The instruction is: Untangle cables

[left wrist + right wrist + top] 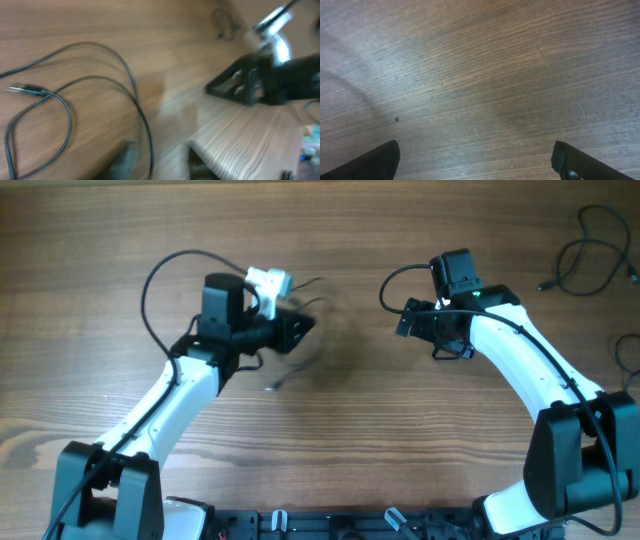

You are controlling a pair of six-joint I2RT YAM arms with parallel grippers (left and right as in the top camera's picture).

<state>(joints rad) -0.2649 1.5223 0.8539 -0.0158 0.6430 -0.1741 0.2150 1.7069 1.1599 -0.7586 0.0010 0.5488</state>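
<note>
Hovering over the wooden table (480,60), the right gripper (475,152) has its fingers spread wide, grasping nothing. A looped black cable (90,44) with a plug (25,90) lies just ahead of the left gripper (303,327). Blur hides whether that claw is clenched. More cables (590,255) lie far right.

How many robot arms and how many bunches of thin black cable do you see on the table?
Robot arms: 2 (left arm, right arm)
Bunches of thin black cable: 3 (left bunch, top-right bunch, right-edge bunch)
Total: 5
</note>
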